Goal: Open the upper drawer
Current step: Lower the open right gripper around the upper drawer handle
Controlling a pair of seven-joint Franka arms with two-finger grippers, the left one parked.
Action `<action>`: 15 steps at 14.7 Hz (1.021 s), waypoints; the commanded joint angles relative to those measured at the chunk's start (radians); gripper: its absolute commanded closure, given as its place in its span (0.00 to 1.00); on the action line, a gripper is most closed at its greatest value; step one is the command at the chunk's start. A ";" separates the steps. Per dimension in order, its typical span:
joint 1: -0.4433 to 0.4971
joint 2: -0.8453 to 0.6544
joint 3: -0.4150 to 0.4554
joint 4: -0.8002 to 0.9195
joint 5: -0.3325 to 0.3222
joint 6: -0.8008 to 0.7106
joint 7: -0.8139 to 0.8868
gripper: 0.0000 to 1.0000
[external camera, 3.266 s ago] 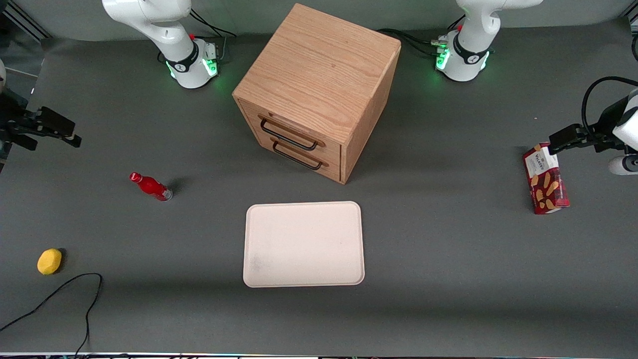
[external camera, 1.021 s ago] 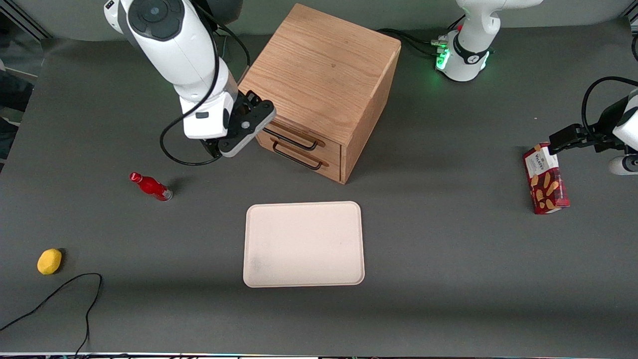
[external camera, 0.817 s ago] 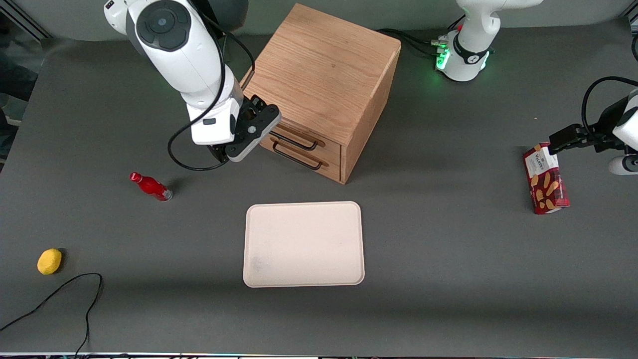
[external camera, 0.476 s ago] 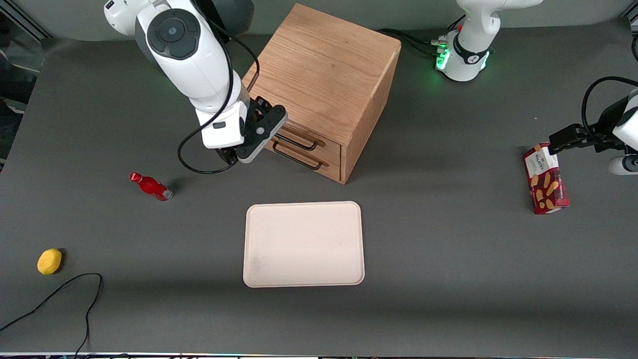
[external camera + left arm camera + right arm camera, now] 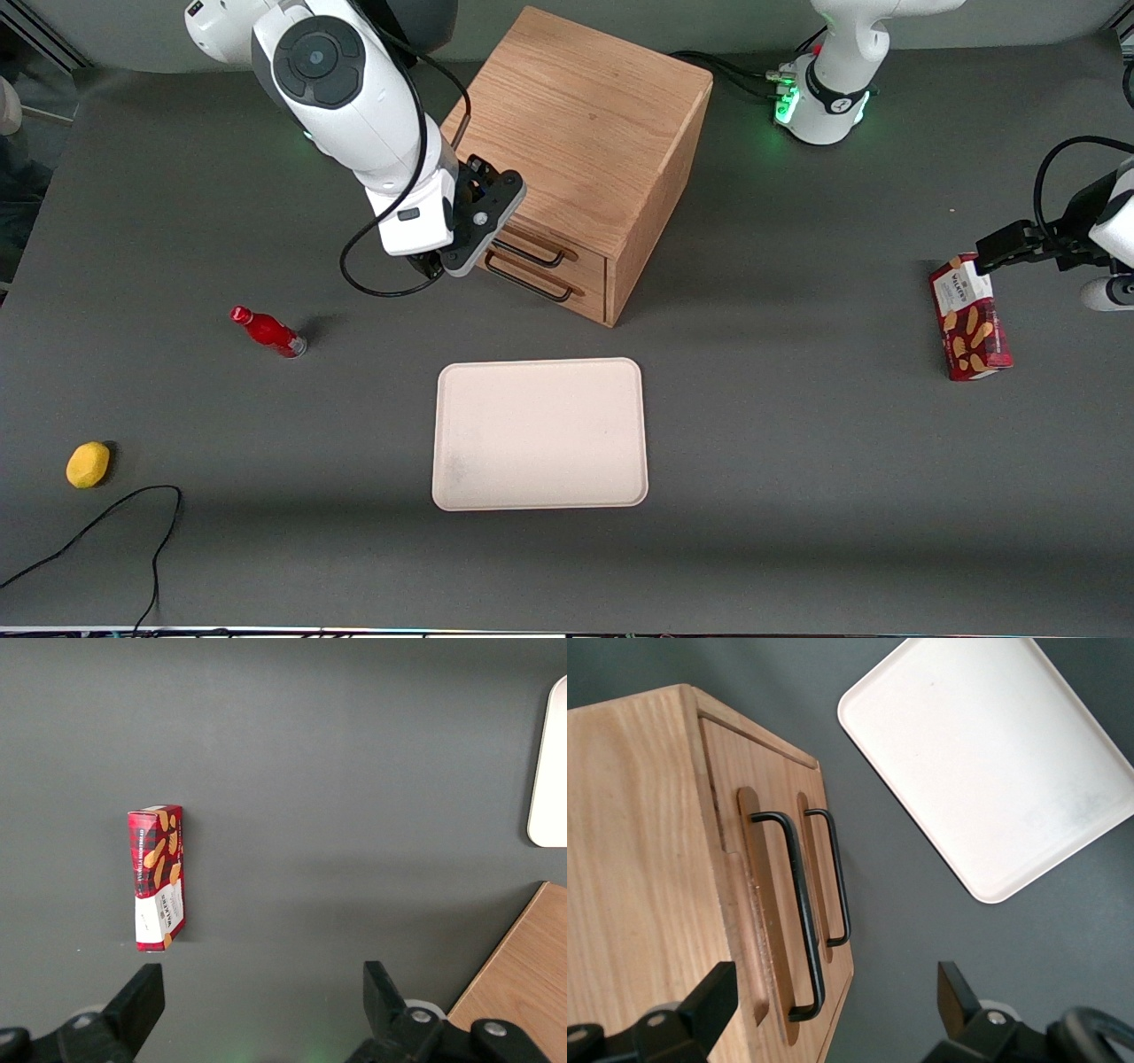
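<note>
Swinging in from the table's edge over the past few seconds, the working arm now hangs its gripper (image 5: 443,257) just in front of the cabinet (image 5: 576,124), at the working arm's end of the drawer fronts. From the front, the upper drawer (image 5: 532,237) sits shut and flush beneath the cabinet's top, its thin black handle (image 5: 530,256) partly covered by the wrist; the lower drawer (image 5: 549,292) lies directly beneath it. Nearer the camera rests a pale tray (image 5: 539,434). A red bottle (image 5: 268,330) and a yellow lemon (image 5: 88,464) lie toward the working arm's end of the table, and a red cookie box (image 5: 969,319) toward the parked arm's end.

Seen from the parked arm's wrist, the cookie box (image 5: 159,877) lies flat on the table; its white label carries a brand name too small to read with confidence (possibly "Walkers").

Seen from the working arm's wrist, the two fingers (image 5: 709,1005) stand spread wide with nothing between them. The upper drawer's handle (image 5: 799,912) runs lengthwise straight away from the gripper (image 5: 833,1001), one bent end close to the gap between the fingertips, the bar not yet inside it. The lower drawer's handle (image 5: 837,877) runs parallel just beside it, so the fingers likely need to straddle the bar nearer the cabinet's top.
</note>
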 commanded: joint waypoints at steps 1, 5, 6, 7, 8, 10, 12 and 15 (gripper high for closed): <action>0.005 0.006 -0.008 0.020 0.030 -0.031 -0.044 0.00; 0.003 0.009 -0.008 0.012 0.030 -0.031 -0.134 0.00; 0.004 0.009 -0.008 0.010 0.030 -0.031 -0.131 0.00; 0.005 0.009 -0.008 0.007 0.030 -0.031 -0.133 0.00; 0.005 0.012 -0.008 0.007 0.030 -0.029 -0.133 0.00; 0.005 0.015 -0.008 -0.009 0.029 -0.025 -0.137 0.00; 0.006 0.015 -0.008 -0.032 0.029 -0.002 -0.137 0.00; 0.008 0.004 -0.008 -0.086 0.029 0.050 -0.137 0.00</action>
